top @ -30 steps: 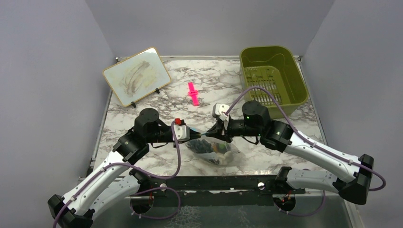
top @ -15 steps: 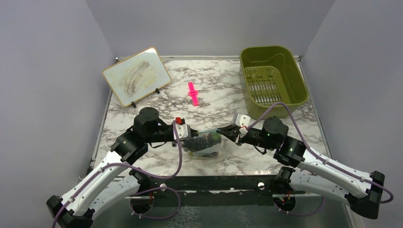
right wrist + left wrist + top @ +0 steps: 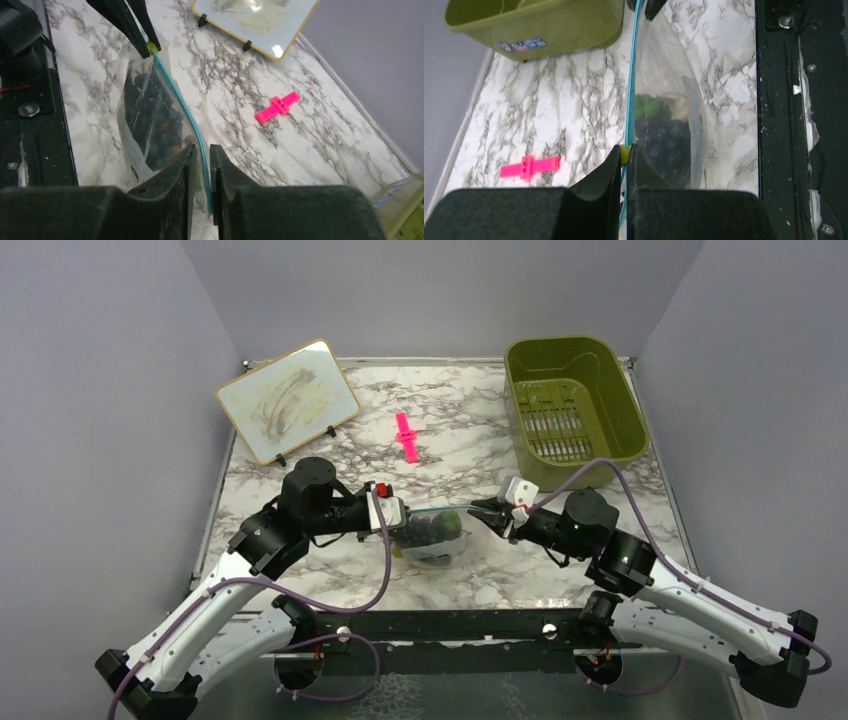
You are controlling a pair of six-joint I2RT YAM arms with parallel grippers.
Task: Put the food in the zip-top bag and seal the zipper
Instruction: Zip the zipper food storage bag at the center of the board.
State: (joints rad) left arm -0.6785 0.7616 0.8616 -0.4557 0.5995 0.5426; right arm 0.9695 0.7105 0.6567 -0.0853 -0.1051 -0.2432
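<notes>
Rightward shift logged for the right gripper point(image 3: 490, 510): a second ago it was close beside the left gripper point(image 3: 403, 516), and now it is sitting at the far end of the zipper point(image 3: 447, 508). The two are now well apart.

Top view: both arms are reaching inward over the marble table point(image 3: 450, 410). Only the left gripper is holding the zip-top bag point(image 3: 432, 538) by its mouth, with the strip running loosely to the right one. A pink clip point(image 3: 406, 437) and a green bin point(image 3: 575, 405) are lying behind, not involved.

Left wrist view: the jaws are clamping the near end of the strip at a small yellow tab, acting as the anchor. The food point(image 3: 663, 134) is sitting low inside the bag — a dark bunch, a green bit and a pale piece. It is well below the seal, so nothing is fouling the strip.

Right wrist view: the fingers are slightly open, with the teal strip running between them; I am reading this as loose around the zipper. Orange and dark pieces are showing through the plastic. Judgement: the sealing pass is at or near its end, but whether the strip is fully pressed closed cannot be told from these views.
</notes>
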